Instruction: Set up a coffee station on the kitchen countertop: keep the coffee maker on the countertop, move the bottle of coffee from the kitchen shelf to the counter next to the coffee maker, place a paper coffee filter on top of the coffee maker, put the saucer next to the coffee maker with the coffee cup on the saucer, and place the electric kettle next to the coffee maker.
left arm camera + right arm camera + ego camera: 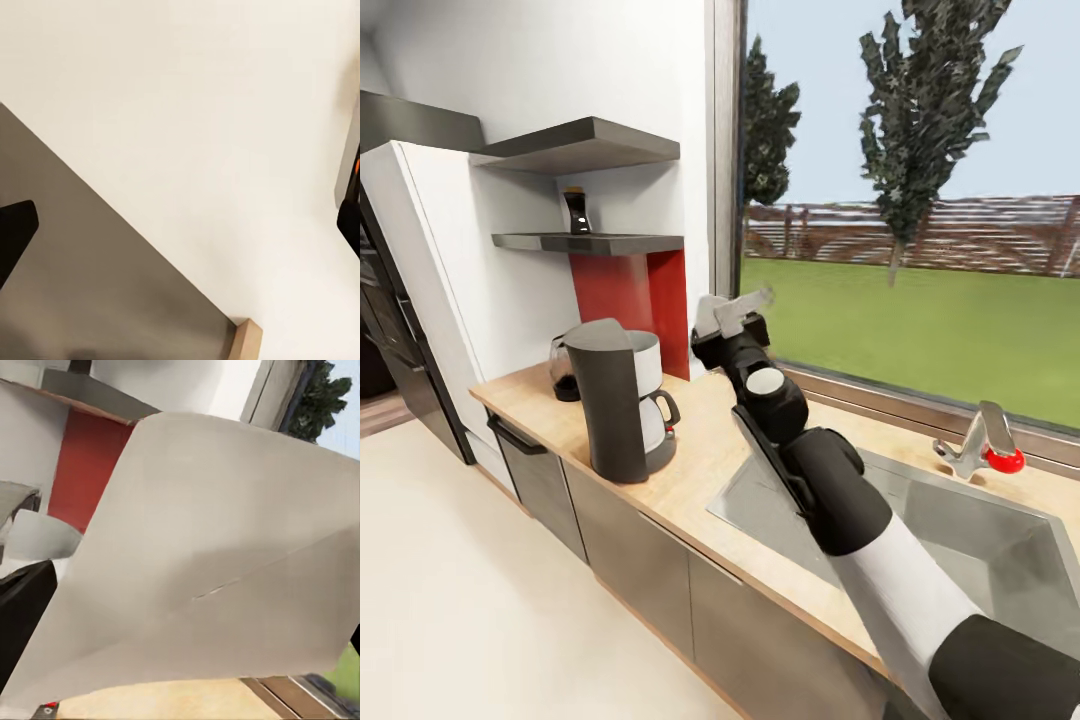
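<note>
- The paper coffee filter is a pale, flat sheet with a fine crease, and in the right wrist view it lies very close before the camera.
- In the head view the right claw is raised above the table, near the window, and it is clenched on the pale filter, which stands out between its fingers.
- The coffee maker stands upright on the table, to the left of the claw and apart from it; its dark body carries a white glass pot with a handle.
- The electric kettle stands just behind the coffee maker, partly hidden by it.
- The bottle of coffee stands on the lower kitchen shelf, above a red wall panel.
- A sink is set into the table under the right arm, and a faucet with a red part is at the window side.
- The left wrist view shows a pale floor and a grey cabinet front; whether the left claw is released or clenched, I cannot tell.
</note>
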Robot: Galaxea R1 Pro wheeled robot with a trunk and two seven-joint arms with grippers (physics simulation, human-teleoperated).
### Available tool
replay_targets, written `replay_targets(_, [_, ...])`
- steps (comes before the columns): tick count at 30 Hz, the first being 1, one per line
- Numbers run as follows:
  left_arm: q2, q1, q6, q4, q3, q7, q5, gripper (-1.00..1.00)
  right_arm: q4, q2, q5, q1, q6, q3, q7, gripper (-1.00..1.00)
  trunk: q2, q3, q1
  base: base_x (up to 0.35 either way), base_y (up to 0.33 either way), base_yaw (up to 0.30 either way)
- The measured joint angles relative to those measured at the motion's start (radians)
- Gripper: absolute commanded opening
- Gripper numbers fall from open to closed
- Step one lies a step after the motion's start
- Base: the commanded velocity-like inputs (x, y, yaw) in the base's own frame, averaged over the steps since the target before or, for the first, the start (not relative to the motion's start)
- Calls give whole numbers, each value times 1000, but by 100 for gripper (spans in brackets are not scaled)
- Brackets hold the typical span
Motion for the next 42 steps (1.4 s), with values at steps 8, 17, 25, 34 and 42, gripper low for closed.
replay_targets(8, [0, 0, 2, 0, 0, 0, 1, 100, 18, 0, 231, -29, 66, 39, 3, -100, 0, 0, 0, 0, 0, 0])
replay_targets(17, [-29, 0, 5, 1, 0, 0, 1, 100, 17, 0, 259, -29, 120, 78, 53, -100, 0, 0, 0, 0, 0, 0])
replay_targets(25, [-33, 4, 6, 3, 0, 0, 2, 100, 4, 0, 255, -65, 126, 73, 298, -100, 0, 0, 0, 0, 0, 0])
replay_targets(34, [-60, 5, 1, 3, -1, -2, -2, 100, 24, -43, 385, -248, 224, -71, 711, -100, 0, 0, 0, 0, 0, 0])
replay_targets(42, [-63, 5, 2, 2, -1, -2, -5, 100, 133, -40, 391, -369, 284, -71, 766, -100, 0, 0, 0, 0, 0, 0])
